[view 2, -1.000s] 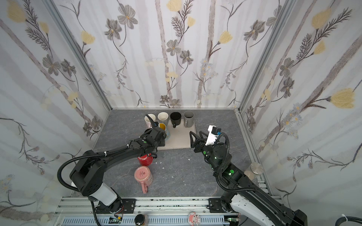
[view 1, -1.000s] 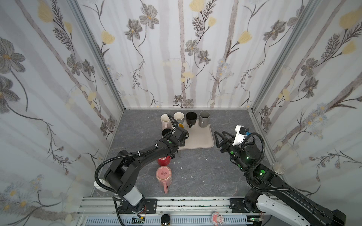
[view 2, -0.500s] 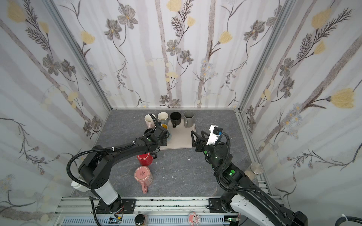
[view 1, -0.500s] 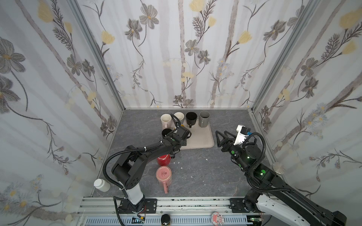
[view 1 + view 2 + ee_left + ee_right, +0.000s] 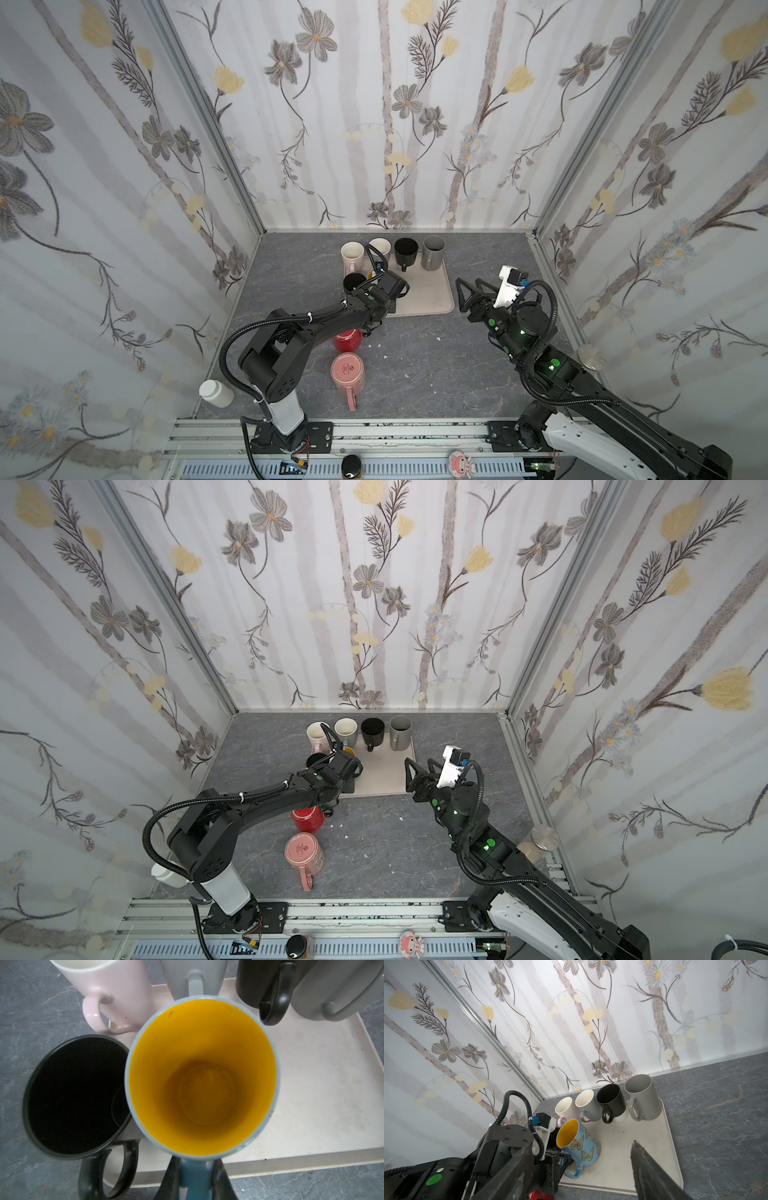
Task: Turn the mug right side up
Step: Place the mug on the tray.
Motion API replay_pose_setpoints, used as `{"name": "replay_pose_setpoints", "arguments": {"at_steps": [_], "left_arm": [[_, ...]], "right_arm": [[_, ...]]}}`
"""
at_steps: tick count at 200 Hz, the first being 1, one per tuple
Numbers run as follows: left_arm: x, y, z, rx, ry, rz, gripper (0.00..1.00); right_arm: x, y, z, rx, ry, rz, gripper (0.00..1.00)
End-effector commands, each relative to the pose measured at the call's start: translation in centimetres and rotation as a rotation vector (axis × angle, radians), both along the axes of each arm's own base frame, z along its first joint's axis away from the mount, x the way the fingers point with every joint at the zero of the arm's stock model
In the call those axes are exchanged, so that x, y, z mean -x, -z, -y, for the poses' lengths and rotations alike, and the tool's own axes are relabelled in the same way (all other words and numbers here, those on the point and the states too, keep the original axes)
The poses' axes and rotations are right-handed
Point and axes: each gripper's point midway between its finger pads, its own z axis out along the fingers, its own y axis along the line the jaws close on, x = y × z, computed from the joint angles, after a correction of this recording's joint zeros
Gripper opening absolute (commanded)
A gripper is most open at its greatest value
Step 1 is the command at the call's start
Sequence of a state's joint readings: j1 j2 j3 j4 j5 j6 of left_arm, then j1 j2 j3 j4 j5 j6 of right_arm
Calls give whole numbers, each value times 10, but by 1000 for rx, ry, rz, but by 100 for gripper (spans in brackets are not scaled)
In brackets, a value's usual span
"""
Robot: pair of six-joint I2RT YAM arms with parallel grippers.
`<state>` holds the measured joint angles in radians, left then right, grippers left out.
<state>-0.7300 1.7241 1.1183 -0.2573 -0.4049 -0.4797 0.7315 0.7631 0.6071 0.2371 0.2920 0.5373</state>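
Observation:
The mug (image 5: 581, 1142) is blue with butterflies and a yellow inside (image 5: 201, 1076). It stands mouth up on the beige tray (image 5: 623, 1157), near the tray's front left corner. My left gripper (image 5: 196, 1167) is shut on its blue handle, one finger on each side. In both top views the left wrist hides most of it, leaving a yellow sliver (image 5: 370, 274) (image 5: 349, 752). My right gripper (image 5: 467, 286) hovers open beyond the tray's right edge, holding nothing.
A black mug (image 5: 74, 1095) stands against the blue one. Several mugs (image 5: 406, 251) line the tray's back edge. A red mug (image 5: 348, 340) and a pink mug (image 5: 348, 372) sit upside down in front of the tray. A white bottle (image 5: 215, 392) stands front left.
The left arm's elbow has shifted slightly while its gripper stays on the mug's handle at the tray. The right gripper's jaws have spread a little wider.

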Motion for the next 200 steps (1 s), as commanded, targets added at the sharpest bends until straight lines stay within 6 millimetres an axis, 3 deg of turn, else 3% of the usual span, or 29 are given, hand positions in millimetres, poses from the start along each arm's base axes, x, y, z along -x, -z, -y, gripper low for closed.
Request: {"name": "replay_pose_setpoints", "arguments": {"at_steps": [1, 17, 40, 78, 97, 118, 125, 132, 154, 178, 182, 200], "left_arm": [[-5, -12, -1, 31, -42, 51, 32], [-4, -17, 2, 52, -36, 56, 43], [-1, -34, 6, 109, -33, 80, 50], [6, -93, 5, 237, -11, 180, 68], [14, -123, -5, 285, -13, 248, 80], [25, -142, -23, 331, -34, 299, 99], [28, -139, -29, 328, -43, 299, 100], [33, -151, -38, 350, -54, 331, 100], [45, -161, -61, 353, -93, 379, 100], [54, -165, -77, 356, -113, 406, 100], [55, -165, -80, 356, -120, 409, 100], [60, -165, -87, 354, -130, 415, 100]], "right_arm": [[0, -4, 0, -7, -1, 13, 76], [-1, -1, 0, -4, 0, 7, 77], [-1, 1, -2, 0, -8, -1, 78], [3, 20, -21, 42, -109, -29, 80], [11, 37, -54, 117, -282, -41, 76], [26, 57, -95, 197, -461, -60, 73], [34, 64, -110, 240, -509, -58, 73], [46, 71, -127, 287, -565, -55, 73], [72, 97, -170, 402, -705, -59, 73], [83, 131, -198, 476, -796, -105, 69], [81, 124, -207, 471, -805, -90, 67], [80, 145, -225, 537, -840, -114, 60]]}}
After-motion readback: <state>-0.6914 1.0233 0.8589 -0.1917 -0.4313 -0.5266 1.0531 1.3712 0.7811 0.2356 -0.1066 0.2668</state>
